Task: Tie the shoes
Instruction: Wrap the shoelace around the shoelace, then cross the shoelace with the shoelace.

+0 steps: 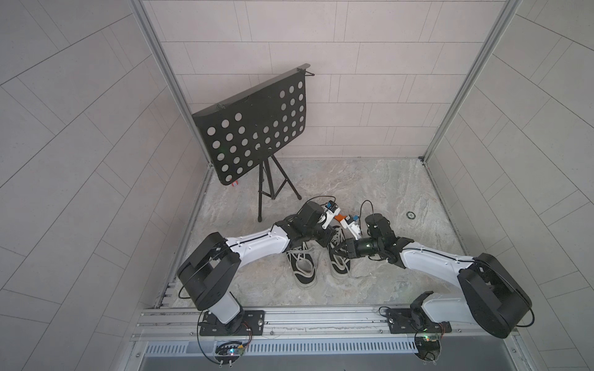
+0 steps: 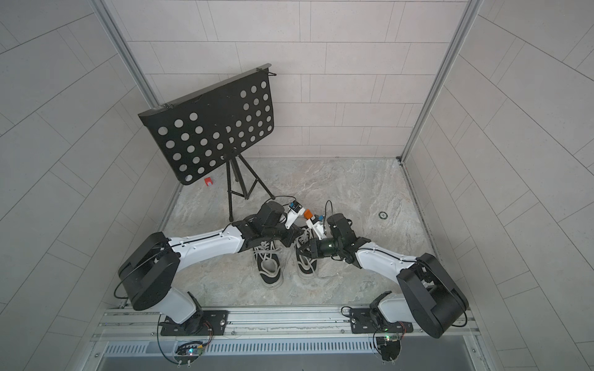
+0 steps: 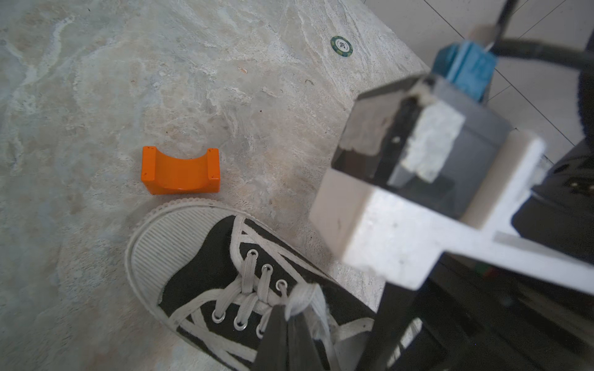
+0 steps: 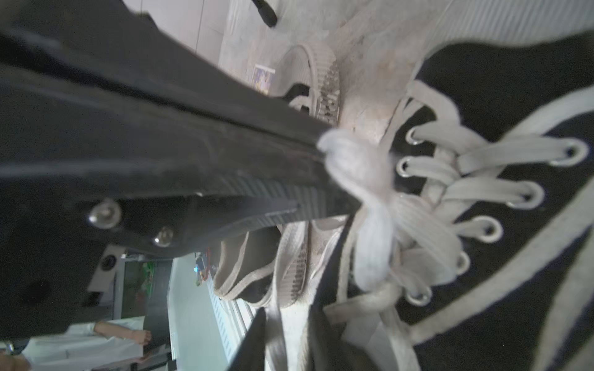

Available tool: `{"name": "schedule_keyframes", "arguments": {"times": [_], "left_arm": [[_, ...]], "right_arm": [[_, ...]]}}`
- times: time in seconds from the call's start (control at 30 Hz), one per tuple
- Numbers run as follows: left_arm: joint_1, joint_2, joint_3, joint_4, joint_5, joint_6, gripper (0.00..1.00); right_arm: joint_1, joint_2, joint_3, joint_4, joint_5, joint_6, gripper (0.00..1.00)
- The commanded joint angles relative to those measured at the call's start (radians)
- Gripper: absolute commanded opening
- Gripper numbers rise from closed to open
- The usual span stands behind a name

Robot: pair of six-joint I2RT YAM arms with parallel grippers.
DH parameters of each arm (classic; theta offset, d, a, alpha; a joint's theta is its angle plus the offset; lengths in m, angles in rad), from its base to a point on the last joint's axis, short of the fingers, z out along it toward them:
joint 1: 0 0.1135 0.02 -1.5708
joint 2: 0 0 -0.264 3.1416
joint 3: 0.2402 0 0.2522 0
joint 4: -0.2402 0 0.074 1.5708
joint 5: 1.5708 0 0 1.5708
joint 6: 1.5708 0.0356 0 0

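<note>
1. Two black canvas sneakers stand side by side on the marble-look tabletop (image 1: 401, 192), low centre in both top views. The left-of-frame sneaker (image 1: 303, 271) has laces lying loose across it, and the right-of-frame sneaker (image 1: 340, 268) is under both arms.
2. Left gripper (image 3: 287, 312): fingers (image 3: 273, 340) are together, pinching a bunched lace (image 3: 300, 297) above the eyelets, at the bottom centre of the left wrist view.
3. Right gripper (image 4: 323, 151): fingers (image 4: 241, 167) are apart, at the bottom of the right wrist view.
4. An orange block (image 3: 180, 172) sits just off the toe cap.
</note>
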Motion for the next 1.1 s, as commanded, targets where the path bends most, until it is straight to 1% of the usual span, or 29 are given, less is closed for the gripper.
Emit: {"name": "schedule_keyframes", "arguments": {"times": [0.0,0.07,0.2,0.3,0.43,0.57,0.73,0.87,0.93,1.07], "left_arm": [[0.008,-0.028,-0.024,0.038,0.009,-0.026,0.05],[0.011,-0.037,-0.034,0.054,0.018,-0.042,0.05],[0.014,-0.057,-0.056,0.087,0.040,-0.073,0.07],[0.014,-0.067,-0.075,0.111,0.062,-0.094,0.07],[0.014,-0.072,-0.111,0.160,0.103,-0.131,0.08],[0.014,-0.072,-0.156,0.213,0.152,-0.166,0.08],[0.015,-0.085,-0.202,0.243,0.128,-0.198,0.10],[0.016,-0.107,-0.222,0.250,0.124,-0.207,0.22],[0.019,-0.126,-0.238,0.250,0.110,-0.212,0.30],[0.042,-0.186,-0.292,0.287,0.085,-0.243,0.49]], "right_arm": [[0.004,-0.030,0.018,-0.069,0.024,-0.036,0.05],[0.003,-0.060,0.019,-0.161,0.063,-0.065,0.02],[-0.008,-0.135,0.003,-0.312,0.142,-0.103,0.02],[-0.032,-0.175,-0.008,-0.382,0.177,-0.112,0.02],[-0.072,-0.205,-0.012,-0.417,0.208,-0.109,0.02],[-0.110,-0.192,-0.003,-0.427,0.217,-0.110,0.02],[-0.114,-0.141,0.029,-0.433,0.215,-0.130,0.01],[-0.114,-0.109,0.042,-0.427,0.208,-0.145,0.01],[-0.115,-0.104,0.048,-0.429,0.208,-0.150,0.01],[-0.114,-0.095,0.061,-0.433,0.209,-0.158,0.01]]}}
